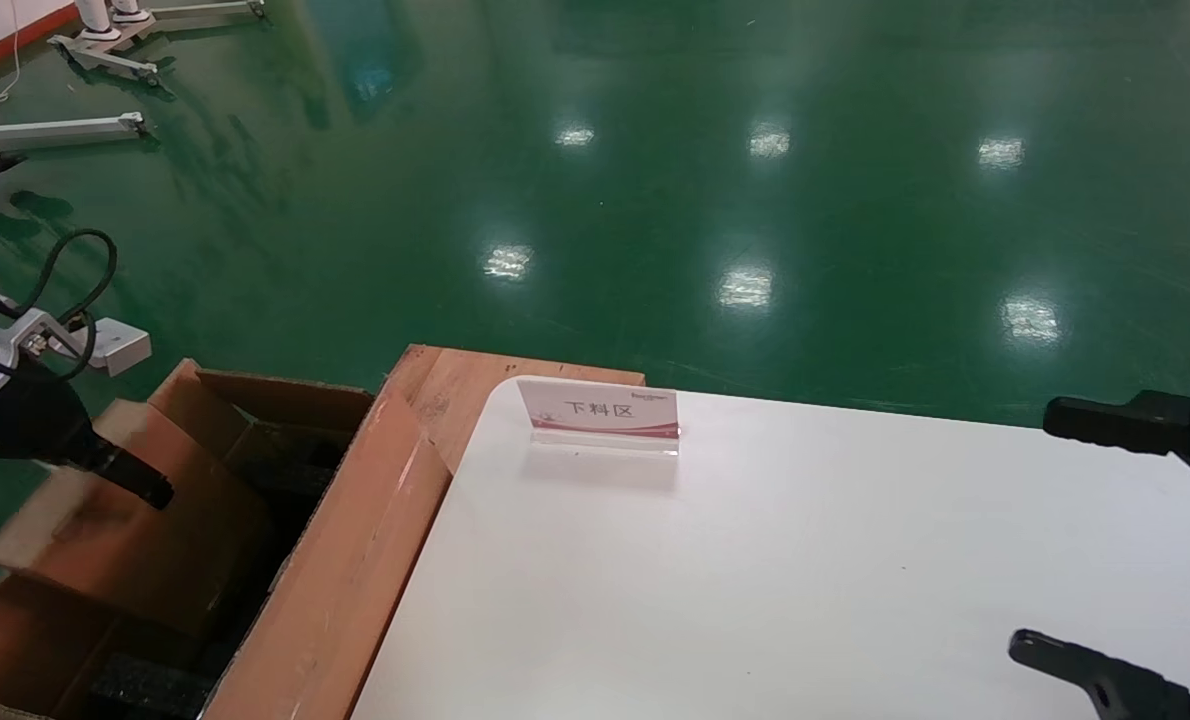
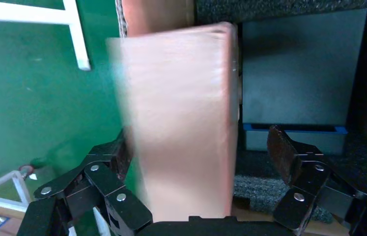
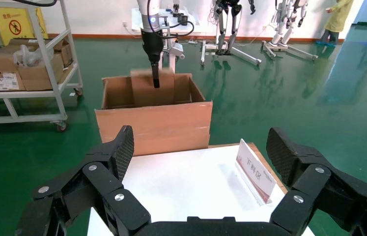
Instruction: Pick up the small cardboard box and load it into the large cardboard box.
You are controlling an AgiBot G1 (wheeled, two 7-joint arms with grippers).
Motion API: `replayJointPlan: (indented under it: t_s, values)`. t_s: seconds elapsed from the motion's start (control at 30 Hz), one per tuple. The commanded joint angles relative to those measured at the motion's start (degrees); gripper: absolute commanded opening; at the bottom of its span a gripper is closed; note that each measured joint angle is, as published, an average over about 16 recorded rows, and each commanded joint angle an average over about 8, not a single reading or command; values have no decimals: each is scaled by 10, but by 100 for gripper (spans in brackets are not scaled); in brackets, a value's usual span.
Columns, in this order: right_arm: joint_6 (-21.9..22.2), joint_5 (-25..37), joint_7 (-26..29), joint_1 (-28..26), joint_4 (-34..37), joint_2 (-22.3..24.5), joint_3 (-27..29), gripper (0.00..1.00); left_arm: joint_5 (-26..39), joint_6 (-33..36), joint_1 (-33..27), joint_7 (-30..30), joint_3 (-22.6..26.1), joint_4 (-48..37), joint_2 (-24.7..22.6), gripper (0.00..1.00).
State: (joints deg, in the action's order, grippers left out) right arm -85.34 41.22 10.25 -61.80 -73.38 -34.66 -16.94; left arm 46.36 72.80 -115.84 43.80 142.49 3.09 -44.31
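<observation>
The small box (image 1: pixel 125 520) is seen at the lower left of the head view, over the open top of the big box (image 1: pixel 345 570). It is tilted, with part of it above the dark inside and part of it near the far flap. In the right wrist view it is seen at the upper middle of the frame, sticking up out of the big box's top.

The left end effector (image 1: pixel 140 480) is seen at the left edge of the head view, right at the small box. In the left wrist view the small box (image 2: pixel 181 123) is seen between the two fingers (image 2: pixel 282 152). One finger is pressed to the box's side, but a gap is seen between the box and the other finger. So the fingers are spread wider than the box, and the box looks let go or nearly let go. The box is blurred there, so it cannot be told if it is dropping.

The right end effector (image 1: pixel 1045 530) is kept at the right edge of the head view, over the white counter (image 1: pixel 755 580). Its fingers are spread wide and nothing is held.

The pick-up looks done, and the carry to the big box looks done too. What is left is small: the small box must be set fully down inside, and the left arm must be lifted away.
</observation>
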Motion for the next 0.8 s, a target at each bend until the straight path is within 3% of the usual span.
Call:
replayJointPlan:
  t_s: [0.03,0.27,0.8]
  values:
    - [0,0,0,0,0,0,0,100,4,-1,0,1,3,-1,-6,100]
    - [0,0,0,0,0,0,0,100,0,-8,-22,-38,-2,15,-13,100]
    - [0,0,0,0,0,0,-1,100,-157,-17,-134,-301,-130,189,42,100]
